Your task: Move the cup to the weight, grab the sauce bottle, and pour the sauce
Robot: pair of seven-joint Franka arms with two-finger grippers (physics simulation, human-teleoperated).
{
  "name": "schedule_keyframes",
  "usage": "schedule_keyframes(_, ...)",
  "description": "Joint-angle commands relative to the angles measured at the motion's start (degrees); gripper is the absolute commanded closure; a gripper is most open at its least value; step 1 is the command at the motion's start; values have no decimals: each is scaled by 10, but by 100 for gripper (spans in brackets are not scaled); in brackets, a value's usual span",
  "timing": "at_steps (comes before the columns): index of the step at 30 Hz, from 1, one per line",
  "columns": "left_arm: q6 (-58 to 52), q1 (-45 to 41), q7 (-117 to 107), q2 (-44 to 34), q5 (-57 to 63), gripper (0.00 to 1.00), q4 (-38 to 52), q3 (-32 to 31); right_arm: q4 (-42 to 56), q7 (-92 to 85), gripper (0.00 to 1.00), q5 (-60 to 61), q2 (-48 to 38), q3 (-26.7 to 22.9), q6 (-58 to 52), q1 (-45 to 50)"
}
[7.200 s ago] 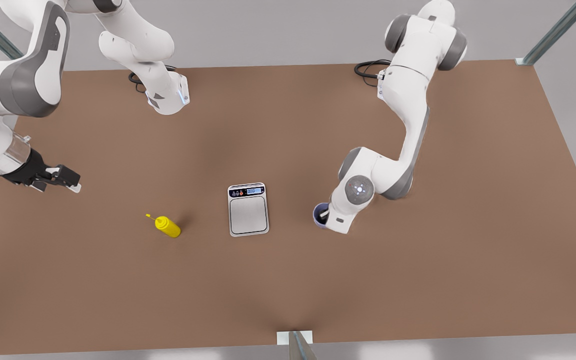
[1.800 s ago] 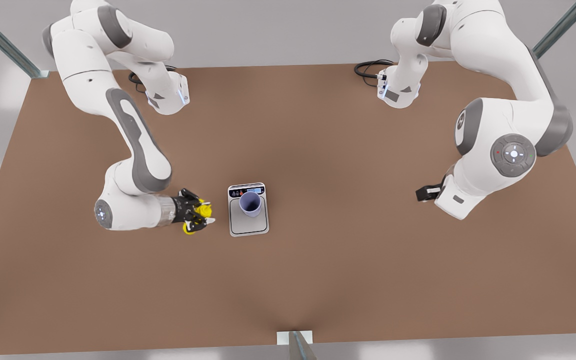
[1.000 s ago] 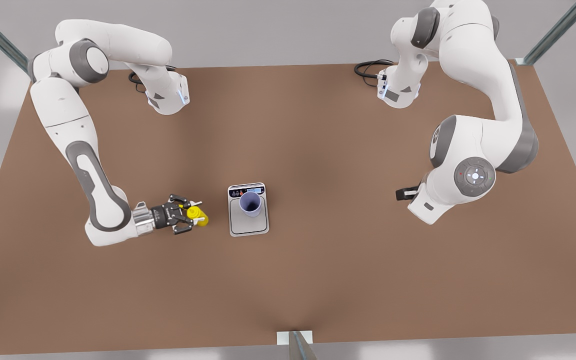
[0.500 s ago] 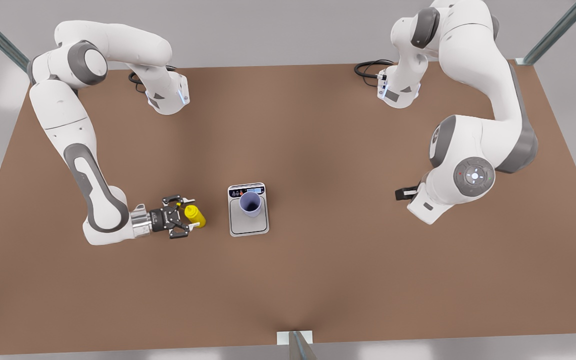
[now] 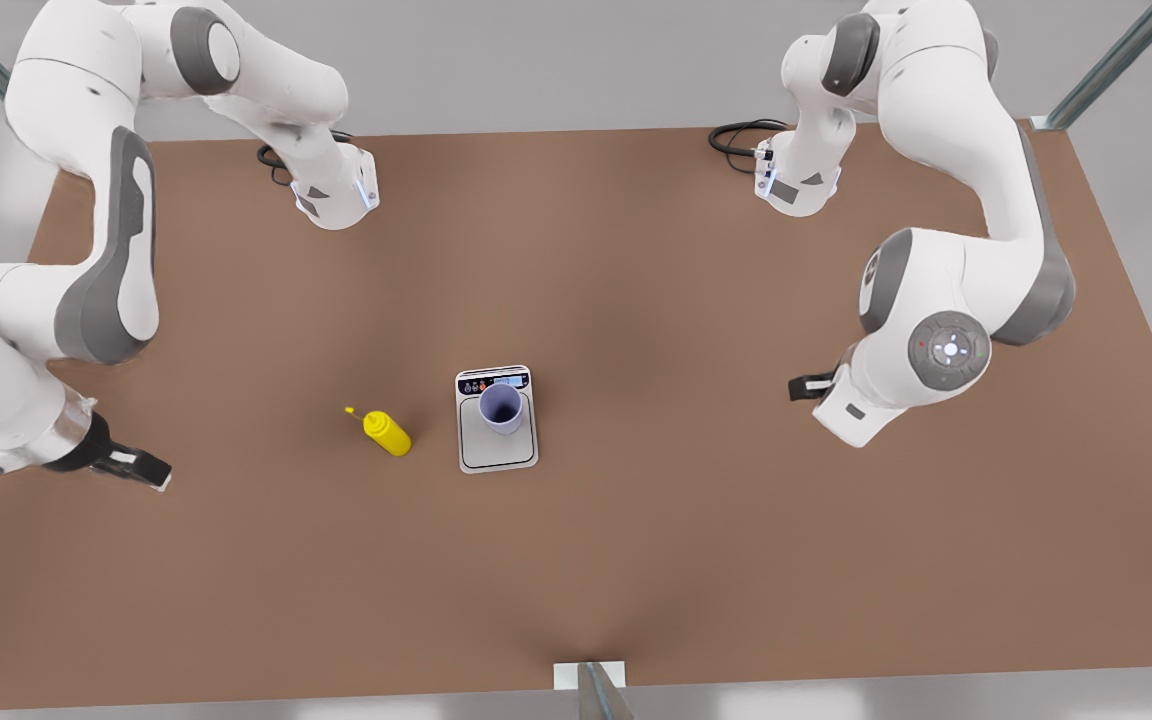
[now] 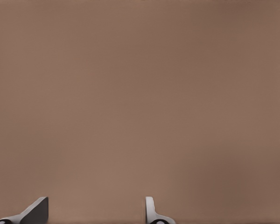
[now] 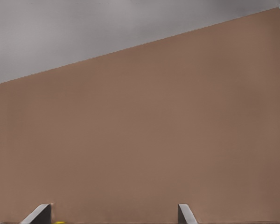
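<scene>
On the digital kitchen scale [image 5: 497, 455] the cup [image 5: 501, 407] already stands, so I judge the open-fingered right gripper [image 5: 141, 468], near the table [image 5: 636, 250] edge at the front view's left, must next reach the upright sauce bottle [image 5: 387, 433], while the left gripper [image 5: 802, 386], fingers also apart, waits toward the opposite edge.

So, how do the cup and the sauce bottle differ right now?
The cup stands on the weight; the sauce bottle rests on the bare table beside it. The cup is lavender and open-topped; the bottle is yellow with a pointed nozzle. Both are small, and nothing holds either.
</scene>
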Motion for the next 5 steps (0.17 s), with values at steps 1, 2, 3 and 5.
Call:
schedule_keyframes(1, 2, 0, 0, 2, -27, 0, 0, 0, -1, 34, 0, 0, -17, 0, -24, 9)
schedule_keyframes(2, 4, 0, 0, 2, -26, 0, 5, 2, -22, 51, 0, -1, -63, 6, -66, 31)
schedule_keyframes(3, 2, 0, 8, -3, -27, 0, 7, 3, -60, 49, 3, 0, -97, 25, -94, 34)
schedule_keyframes(5, 2, 0, 8, -4, -25, 0, 8, 3, -91, 47, 0, 3, -112, 31, -81, 52)
